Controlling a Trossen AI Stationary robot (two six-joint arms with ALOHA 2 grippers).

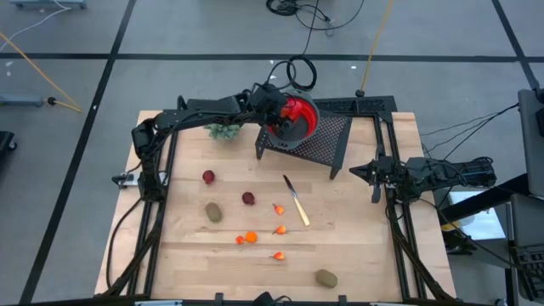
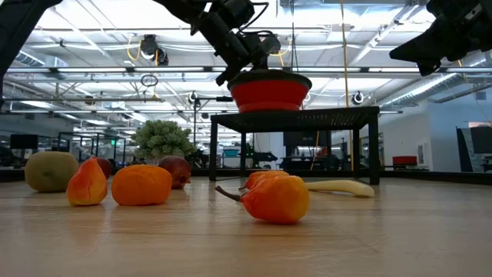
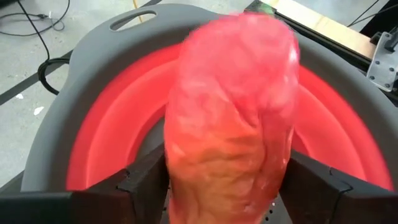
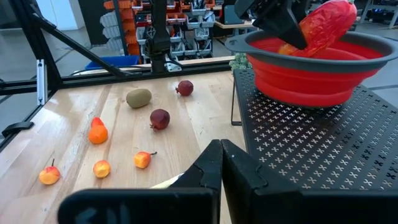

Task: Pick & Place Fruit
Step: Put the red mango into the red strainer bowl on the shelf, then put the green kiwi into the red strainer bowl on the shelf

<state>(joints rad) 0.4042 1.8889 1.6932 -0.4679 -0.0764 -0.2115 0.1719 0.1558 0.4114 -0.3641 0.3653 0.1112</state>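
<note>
Grey floor tiles and loose cables ring the wooden counter (image 1: 365,255) in the high view, where the left arm bends across the back edge and its end effector (image 1: 285,115) hangs over the red bowl (image 1: 308,119) on the black mesh stand (image 1: 327,140); two dark red balls (image 1: 208,177), two brownish-green ovals (image 1: 212,212), tiny orange bits (image 1: 251,237) and a yellow-handled knife (image 1: 297,204) lie spread on the boards, with a pale green bunch (image 1: 224,131) near the stand, and the right end effector (image 1: 365,172) waits at the right edge. From table height the left arm slants down onto the bowl rim, small orange pieces in front. Its wrist camera shows the red-orange oblong fruit (image 3: 233,118) gripped low down between both fingers (image 3: 140,183), directly above the bowl's hollow; it looks like a light, stiff toy with a wrinkled, fairly grippy skin, best held across its narrow middle as it is. From the right wrist, that arm's own fingers (image 4: 205,174) sit pressed together, empty, above the counter, and the oblong fruit hangs tilted over the bowl
</note>
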